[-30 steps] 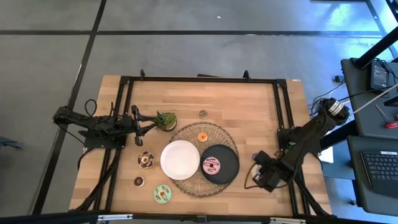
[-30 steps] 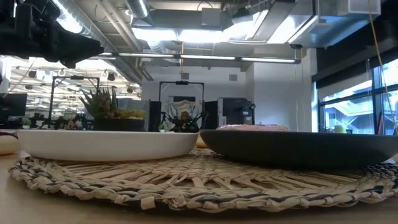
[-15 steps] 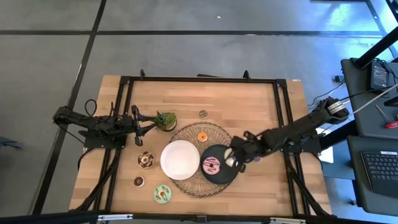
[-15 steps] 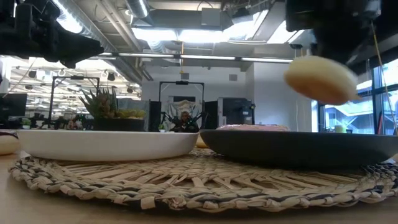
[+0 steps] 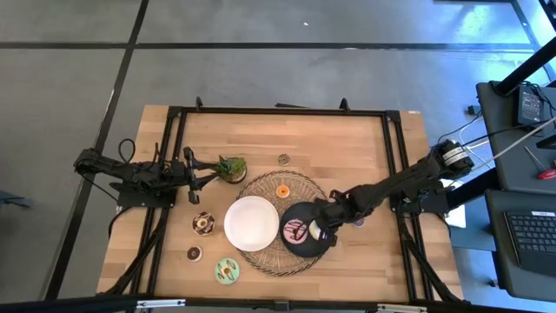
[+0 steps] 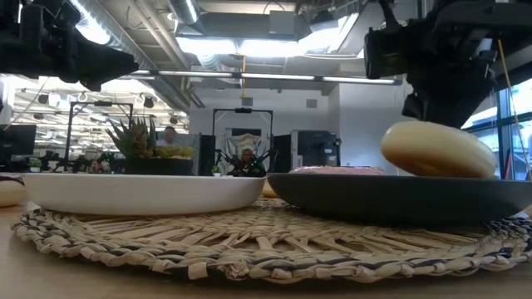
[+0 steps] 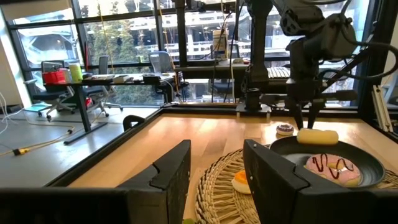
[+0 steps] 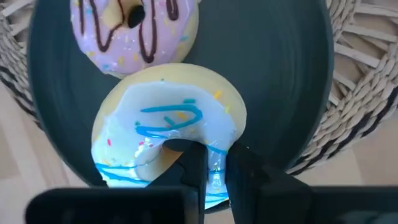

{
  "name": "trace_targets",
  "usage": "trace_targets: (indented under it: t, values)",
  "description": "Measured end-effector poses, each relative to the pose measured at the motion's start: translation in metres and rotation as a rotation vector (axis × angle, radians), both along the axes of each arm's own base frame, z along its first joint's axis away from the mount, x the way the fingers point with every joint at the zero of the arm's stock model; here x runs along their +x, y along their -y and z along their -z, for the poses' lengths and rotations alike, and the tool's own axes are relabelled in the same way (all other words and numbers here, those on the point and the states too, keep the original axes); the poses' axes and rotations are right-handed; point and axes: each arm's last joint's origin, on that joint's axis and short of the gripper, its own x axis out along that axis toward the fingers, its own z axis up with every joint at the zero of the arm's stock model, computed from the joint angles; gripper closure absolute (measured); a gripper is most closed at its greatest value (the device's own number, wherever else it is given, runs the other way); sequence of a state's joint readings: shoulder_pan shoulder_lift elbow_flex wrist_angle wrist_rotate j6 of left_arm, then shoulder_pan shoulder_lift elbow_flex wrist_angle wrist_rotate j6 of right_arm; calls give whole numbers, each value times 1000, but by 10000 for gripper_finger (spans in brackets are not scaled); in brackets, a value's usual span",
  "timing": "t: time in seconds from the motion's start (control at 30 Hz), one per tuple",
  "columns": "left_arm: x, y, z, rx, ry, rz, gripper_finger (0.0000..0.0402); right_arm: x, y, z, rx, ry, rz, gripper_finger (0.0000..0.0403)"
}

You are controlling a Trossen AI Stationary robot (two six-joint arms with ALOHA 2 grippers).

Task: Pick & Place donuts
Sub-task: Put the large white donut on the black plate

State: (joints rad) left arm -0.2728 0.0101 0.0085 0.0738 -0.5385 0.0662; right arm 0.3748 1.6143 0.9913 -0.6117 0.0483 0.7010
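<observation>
A cream donut with white and blue icing (image 8: pixel 168 118) hangs low over the black plate (image 5: pixel 300 249), and my right gripper (image 8: pixel 214 174) is shut on it. Beside it a pink donut (image 5: pixel 295 230) lies flat on the same plate. The black plate and a white plate (image 5: pixel 251 223) stand on a round woven mat (image 5: pixel 287 184), where an orange mini donut (image 5: pixel 281 190) also lies. My left gripper (image 5: pixel 204 178) waits open at the table's left, next to the potted plant (image 5: pixel 231 167). My right gripper holds the cream donut by one side of its ring (image 8: pixel 216 163), one finger in the hole and one outside the rim. The fingers (image 7: pixel 308 121) come from above, pointing steeply down. The donut (image 6: pixel 436 149) sits slightly tilted just over the plate; whether it touches, I cannot tell.
On the bare wood left of the mat lie a brown donut (image 5: pixel 203 223), a small brown one (image 5: pixel 194 253) and a green one (image 5: pixel 228 270). A purple donut (image 5: pixel 358 219) lies right of the mat, and a dark one (image 5: pixel 284 159) toward the far edge. Black rails (image 5: pixel 393 148) frame the table.
My right gripper has swung from the table's near right toward the left, over the black plate, carrying the cream donut. It has rolled its wrist and come down a little, so the donut now hangs just above the plate.
</observation>
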Motion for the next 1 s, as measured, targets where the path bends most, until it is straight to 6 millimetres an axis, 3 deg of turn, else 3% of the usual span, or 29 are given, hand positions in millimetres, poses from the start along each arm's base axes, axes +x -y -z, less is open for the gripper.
trace_targets:
  t: [0.5,0.8,1.0]
  values:
    - [0,0,0,0,0,0,258,3,-1,12,-18,-39,-4,343]
    - [0,0,0,0,0,0,258,3,-1,12,-27,-41,-24,266]
    - [0,0,0,0,0,-1,258,7,-3,1,-38,-48,-50,227]
